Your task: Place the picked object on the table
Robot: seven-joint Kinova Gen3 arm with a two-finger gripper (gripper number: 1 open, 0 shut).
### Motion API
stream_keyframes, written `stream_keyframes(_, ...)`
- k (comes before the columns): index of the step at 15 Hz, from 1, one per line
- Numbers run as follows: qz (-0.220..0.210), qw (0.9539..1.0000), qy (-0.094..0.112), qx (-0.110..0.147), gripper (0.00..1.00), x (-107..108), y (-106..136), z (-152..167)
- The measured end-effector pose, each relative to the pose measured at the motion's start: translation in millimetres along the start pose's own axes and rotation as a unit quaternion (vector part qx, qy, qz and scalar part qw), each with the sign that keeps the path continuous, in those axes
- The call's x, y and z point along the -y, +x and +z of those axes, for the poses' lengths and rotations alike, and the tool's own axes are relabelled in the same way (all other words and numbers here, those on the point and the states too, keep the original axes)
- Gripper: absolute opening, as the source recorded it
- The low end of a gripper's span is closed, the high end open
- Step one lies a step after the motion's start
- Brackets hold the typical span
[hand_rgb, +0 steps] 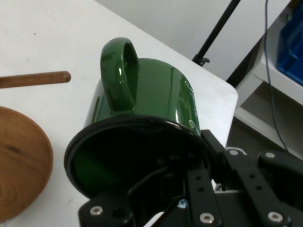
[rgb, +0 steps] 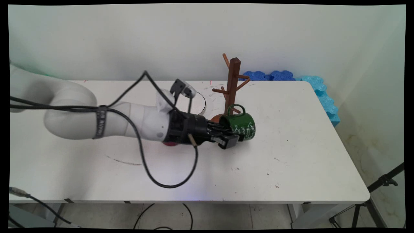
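Mug [rgb: 243, 127]: we see one, green, lying on its side, handle up, on the white table [rgb: 304, 145]. Our gripper [rgb: 233, 138] pinches its rim, one finger inside. One wooden rack [rgb: 231, 84] stands behind; blue foam [rgb: 320, 90] lines the wall.

The lettering on the green mug [rgb: 241, 126] is too small to read. A red thing [rgb: 170, 144] under the wrist is mostly hidden. The mug tree's base [hand_rgb: 21, 165] runs off the hand view's left edge.
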Motion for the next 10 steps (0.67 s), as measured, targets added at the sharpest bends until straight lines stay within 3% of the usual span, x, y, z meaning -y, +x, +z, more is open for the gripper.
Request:
stream_keyframes(7, 0.014, 0.9996, -0.007, 0.021, 0.0, 3, 18, -48)
stream_keyframes(10, 0.033, 0.9984, -0.014, 0.043, 0.0, 3, 24, -64)
